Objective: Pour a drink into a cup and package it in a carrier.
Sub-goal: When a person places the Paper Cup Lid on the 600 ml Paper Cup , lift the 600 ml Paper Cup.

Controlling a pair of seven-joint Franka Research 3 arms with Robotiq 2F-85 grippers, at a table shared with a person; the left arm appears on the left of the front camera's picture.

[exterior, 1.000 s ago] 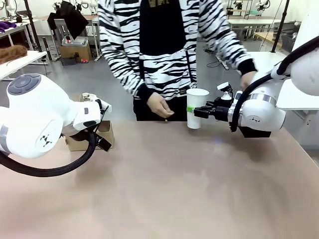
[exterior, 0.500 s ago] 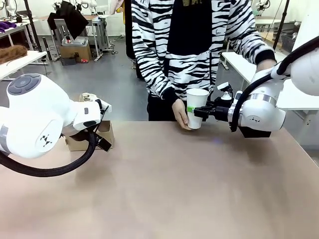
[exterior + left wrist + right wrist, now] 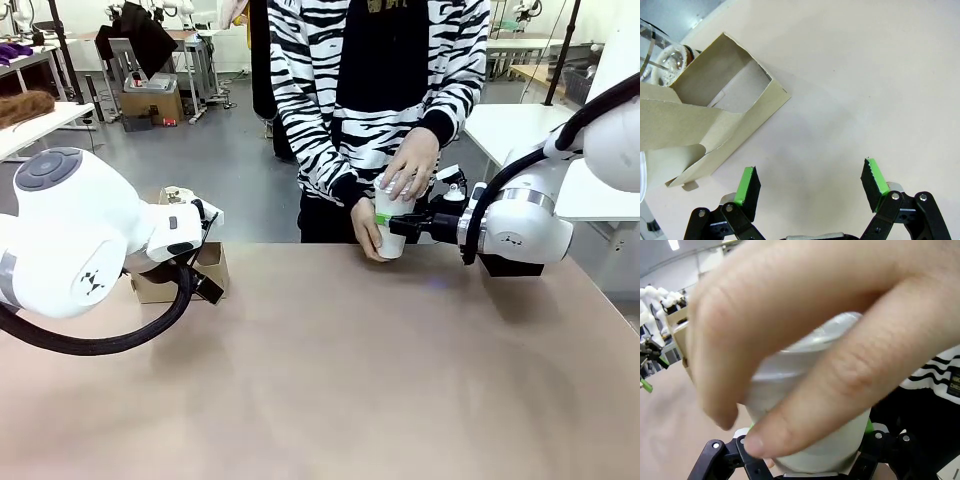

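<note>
Two pincers: right pincer [image 3: 398, 224] clamped on cup [image 3: 389, 244]; person's hand [image 3: 408, 165] over its top, just above my fingers; left pincer [image 3: 810, 182] apart, carrier [image 3: 715, 125] beside it; risk: hand's push could tilt or crush cup in my grip.

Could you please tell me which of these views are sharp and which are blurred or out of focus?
Right wrist view: the person's hand over the cup is close and blurred. Left wrist view: the carrier and table are sharp. Front view: crisp, evenly lit.
</note>
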